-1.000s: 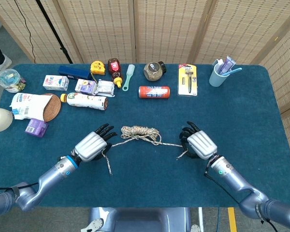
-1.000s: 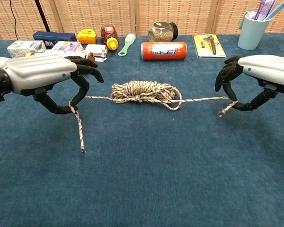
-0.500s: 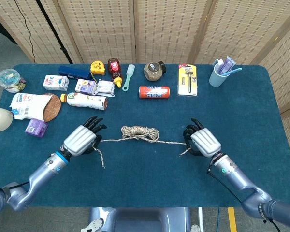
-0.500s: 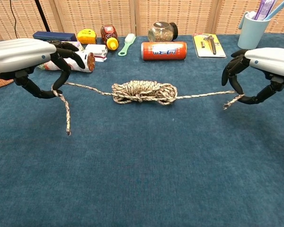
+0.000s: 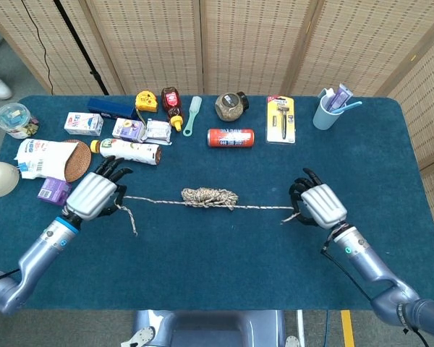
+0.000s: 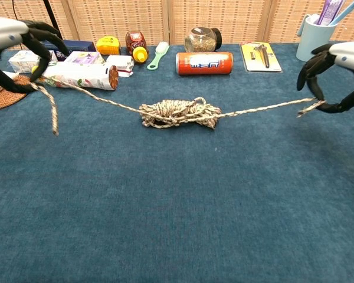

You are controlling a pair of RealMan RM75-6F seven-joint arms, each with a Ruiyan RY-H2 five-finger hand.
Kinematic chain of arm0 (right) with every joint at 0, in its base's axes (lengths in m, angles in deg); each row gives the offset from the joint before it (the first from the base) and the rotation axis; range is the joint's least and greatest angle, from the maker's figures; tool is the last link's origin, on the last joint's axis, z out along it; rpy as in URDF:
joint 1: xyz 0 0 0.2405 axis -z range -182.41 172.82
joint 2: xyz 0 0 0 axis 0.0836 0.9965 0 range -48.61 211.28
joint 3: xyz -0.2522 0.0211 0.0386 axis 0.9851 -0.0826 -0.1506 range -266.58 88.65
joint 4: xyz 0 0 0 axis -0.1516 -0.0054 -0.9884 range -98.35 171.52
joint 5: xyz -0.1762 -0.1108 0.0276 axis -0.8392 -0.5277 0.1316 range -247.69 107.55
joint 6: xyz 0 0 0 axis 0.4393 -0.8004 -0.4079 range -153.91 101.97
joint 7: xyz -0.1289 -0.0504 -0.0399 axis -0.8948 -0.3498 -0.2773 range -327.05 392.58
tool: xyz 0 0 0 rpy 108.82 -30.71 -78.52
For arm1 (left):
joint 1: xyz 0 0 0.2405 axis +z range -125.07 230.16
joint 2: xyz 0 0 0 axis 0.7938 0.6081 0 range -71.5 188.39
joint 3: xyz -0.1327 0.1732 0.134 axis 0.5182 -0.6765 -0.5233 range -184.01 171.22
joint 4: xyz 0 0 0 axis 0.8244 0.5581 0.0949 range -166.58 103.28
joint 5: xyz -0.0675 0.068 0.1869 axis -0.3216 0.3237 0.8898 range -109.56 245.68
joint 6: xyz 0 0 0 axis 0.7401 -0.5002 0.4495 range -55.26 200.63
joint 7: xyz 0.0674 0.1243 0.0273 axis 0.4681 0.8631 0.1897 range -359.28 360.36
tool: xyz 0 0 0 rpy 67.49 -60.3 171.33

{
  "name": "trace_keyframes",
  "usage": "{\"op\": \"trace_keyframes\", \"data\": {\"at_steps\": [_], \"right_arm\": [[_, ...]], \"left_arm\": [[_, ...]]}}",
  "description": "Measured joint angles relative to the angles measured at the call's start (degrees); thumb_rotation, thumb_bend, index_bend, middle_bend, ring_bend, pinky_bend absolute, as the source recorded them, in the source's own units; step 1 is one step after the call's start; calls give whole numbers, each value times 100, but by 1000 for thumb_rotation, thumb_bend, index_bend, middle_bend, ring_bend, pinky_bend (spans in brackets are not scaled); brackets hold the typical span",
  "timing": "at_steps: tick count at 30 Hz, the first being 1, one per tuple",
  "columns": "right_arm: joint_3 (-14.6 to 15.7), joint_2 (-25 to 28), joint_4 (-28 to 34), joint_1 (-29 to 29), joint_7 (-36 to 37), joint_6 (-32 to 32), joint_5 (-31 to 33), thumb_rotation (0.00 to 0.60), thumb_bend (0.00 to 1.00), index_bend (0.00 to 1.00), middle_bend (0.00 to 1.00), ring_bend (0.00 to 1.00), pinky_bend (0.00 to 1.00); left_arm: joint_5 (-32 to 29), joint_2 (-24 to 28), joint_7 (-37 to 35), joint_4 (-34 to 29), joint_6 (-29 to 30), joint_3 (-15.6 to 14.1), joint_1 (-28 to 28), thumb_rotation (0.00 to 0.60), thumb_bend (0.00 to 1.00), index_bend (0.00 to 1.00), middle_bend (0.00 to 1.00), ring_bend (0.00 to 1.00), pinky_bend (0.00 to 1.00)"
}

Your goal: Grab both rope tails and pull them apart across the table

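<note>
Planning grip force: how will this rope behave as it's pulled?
Likely floppy: the rope sags between the left hand and right hand, its loose end drooping. The bundle looks light, probably dragging or unravelling rather than resisting.

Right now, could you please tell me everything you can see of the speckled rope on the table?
The speckled beige braided rope lies mid-table on the blue cloth, its middle still a small tangled bundle. Two strands run out sideways, nearly straight. The left robot hand holds one tail, whose end dangles; the right robot hand holds the other, with a short end.
</note>
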Motion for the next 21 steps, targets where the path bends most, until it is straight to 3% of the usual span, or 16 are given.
{"op": "trace_keyframes", "data": {"at_steps": [21], "right_arm": [[-178, 568, -168, 354, 85, -185, 351, 600, 388, 675, 375, 233, 0]], "left_arm": [[-556, 776, -370, 512, 212, 194, 561, 600, 466, 720, 245, 18, 0]]}}
